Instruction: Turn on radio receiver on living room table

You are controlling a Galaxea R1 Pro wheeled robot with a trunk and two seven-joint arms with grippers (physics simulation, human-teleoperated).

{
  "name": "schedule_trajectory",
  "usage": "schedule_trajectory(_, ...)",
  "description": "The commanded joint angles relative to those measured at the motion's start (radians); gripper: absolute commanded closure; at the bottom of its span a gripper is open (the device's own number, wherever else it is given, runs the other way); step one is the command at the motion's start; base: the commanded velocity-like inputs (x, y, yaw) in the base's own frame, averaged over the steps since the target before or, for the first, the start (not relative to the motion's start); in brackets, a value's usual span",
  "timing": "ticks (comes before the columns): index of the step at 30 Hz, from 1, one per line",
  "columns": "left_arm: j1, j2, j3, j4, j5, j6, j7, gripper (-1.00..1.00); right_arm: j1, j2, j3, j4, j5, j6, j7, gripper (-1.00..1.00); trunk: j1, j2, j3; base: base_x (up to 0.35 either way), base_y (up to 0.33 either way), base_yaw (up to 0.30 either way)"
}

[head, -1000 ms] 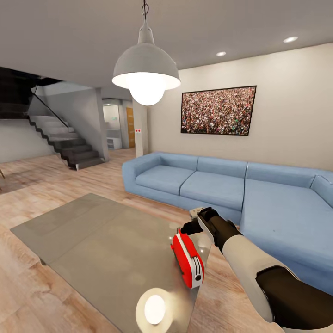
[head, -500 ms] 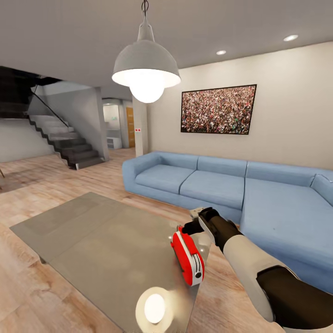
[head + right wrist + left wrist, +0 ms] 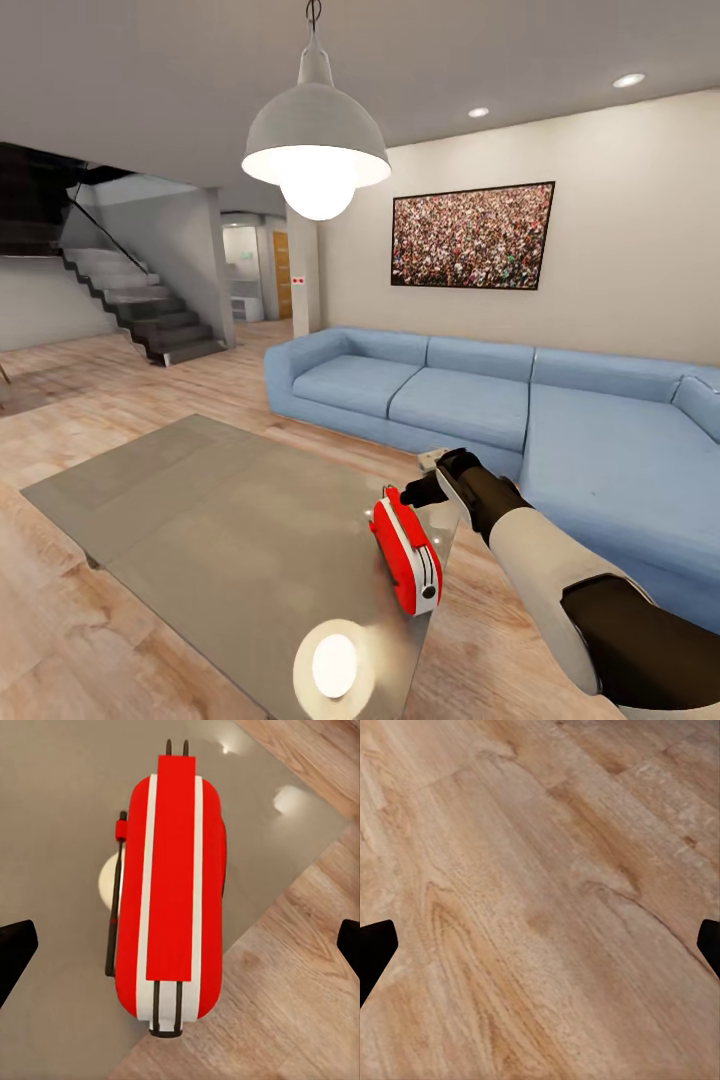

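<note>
Radio receiver (image 3: 407,548) stands at bench (image 3: 200,520) edge, 5 o'clock of head view. Right pincer (image 3: 418,492) hovers just behind it, fingers (image 3: 16,949) spread apart, empty. Left pincer (image 3: 540,952) spread too, over wood floor (image 3: 540,870). Approach apparently done; switch press left.

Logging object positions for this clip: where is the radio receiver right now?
The radio receiver stands at the glass table's right edge, toward its far right corner, just under the right gripper.

Bright, even indoor light; renders sharp, wrist views slightly soft.
A lit pendant lamp (image 3: 316,150) and ceiling spots (image 3: 628,83) give the light; the lamp's glare mirrors on the glossy bench (image 3: 200,520); shadows are faint.
</note>
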Motion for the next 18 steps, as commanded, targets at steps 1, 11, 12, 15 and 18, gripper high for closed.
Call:
schedule_trajectory(1,0.000,-0.001,0.000,0.000,0.000,0.000,0.000,-1.00,0.000,0.000,0.000,0.000,0.001,0.000,0.000,-1.00,0.004,-0.007,-0.003,0.000,0.000,0.000)
schedule_trajectory(11,0.000,-0.003,-0.001,0.000,0.000,0.000,0.000,-1.00,0.000,0.000,0.000,0.000,0.001,-0.001,0.003,-1.00,0.038,-0.070,-0.031,0.000,0.000,0.000)
schedule_trajectory(12,0.000,-0.003,-0.001,0.000,0.000,0.000,0.000,-1.00,0.000,0.000,0.000,0.000,0.001,-0.001,0.003,-1.00,0.038,-0.070,-0.031,0.000,0.000,0.000)
schedule_trajectory(15,0.000,-0.003,-0.002,0.001,0.000,0.000,0.000,-1.00,0.000,0.000,0.000,0.000,0.002,-0.002,0.003,-1.00,0.038,-0.070,-0.031,0.000,0.000,0.000)
schedule_trajectory(18,0.000,-0.003,-0.002,0.001,0.000,0.000,0.000,-1.00,0.000,0.000,0.000,0.000,0.002,-0.002,0.002,-1.00,0.042,-0.077,-0.035,0.000,0.000,0.000)
